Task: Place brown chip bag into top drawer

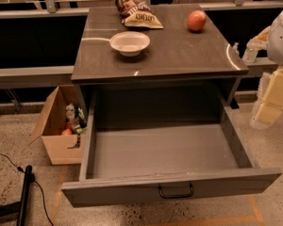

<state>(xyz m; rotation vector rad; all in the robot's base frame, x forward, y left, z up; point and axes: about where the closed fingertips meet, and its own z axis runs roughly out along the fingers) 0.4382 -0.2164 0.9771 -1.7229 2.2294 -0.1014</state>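
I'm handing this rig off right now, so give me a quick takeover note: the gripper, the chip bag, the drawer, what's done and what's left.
Gripper: at the right edge of view, well higher than the drawer's right wall, far from the bag.
Brown chip bag: lying at the tabletop's far edge, behind the white bowl.
Top drawer: pulled out; the bag is not in it.
Done: drawer open.
Left: pick up the bag and put it in the drawer.
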